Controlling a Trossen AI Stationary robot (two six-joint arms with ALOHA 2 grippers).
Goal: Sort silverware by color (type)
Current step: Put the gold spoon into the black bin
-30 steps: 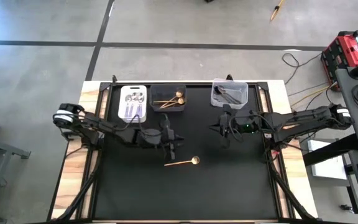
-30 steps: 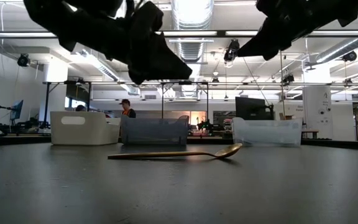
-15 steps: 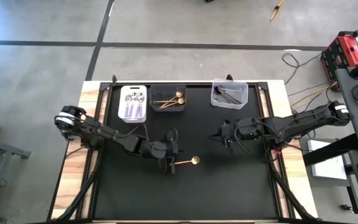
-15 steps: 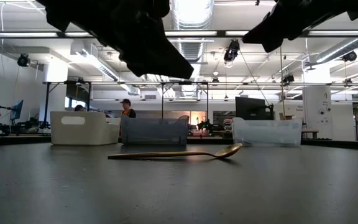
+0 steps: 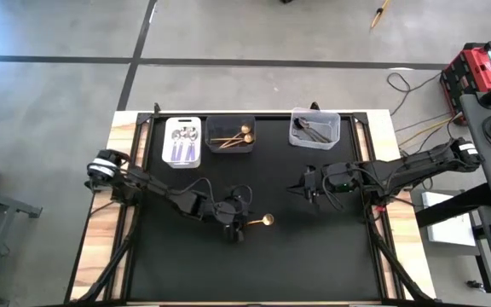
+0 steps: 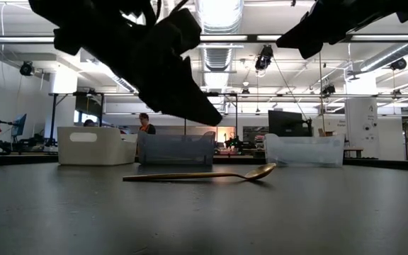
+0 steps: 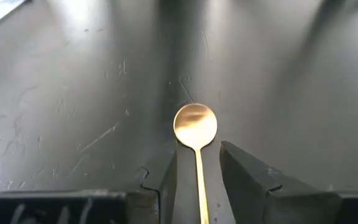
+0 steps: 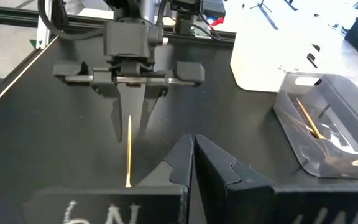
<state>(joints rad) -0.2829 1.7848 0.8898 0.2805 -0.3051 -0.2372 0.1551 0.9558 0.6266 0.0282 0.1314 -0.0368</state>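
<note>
A gold spoon (image 5: pixel 262 221) lies flat on the black mat, bowl toward the table's right. My left gripper (image 5: pixel 239 228) hovers over its handle, open. In the left wrist view its fingers (image 7: pixel 166 177) stand on either side of the handle (image 7: pixel 199 186), with the bowl (image 7: pixel 195 124) just beyond the tips. In the low view the fingertips (image 6: pixel 207 115) are still above the spoon (image 6: pixel 204 174). My right gripper (image 5: pixel 305 189) waits, shut, right of centre, touching nothing. Lilac-handled pieces lie in the white bin (image 5: pixel 183 141), gold ones in the dark bin (image 5: pixel 230 134), grey ones in the clear bin (image 5: pixel 314 128).
The three bins stand in a row along the mat's far edge. The mat (image 5: pixel 314 256) is bare around the spoon. Wooden table edges and arm bases flank the mat on both sides. A person shows far back in the room in the low view.
My left gripper has moved toward the table's near edge and downward, from beyond the spoon to straddling its handle. The spoon has stayed where it was.
</note>
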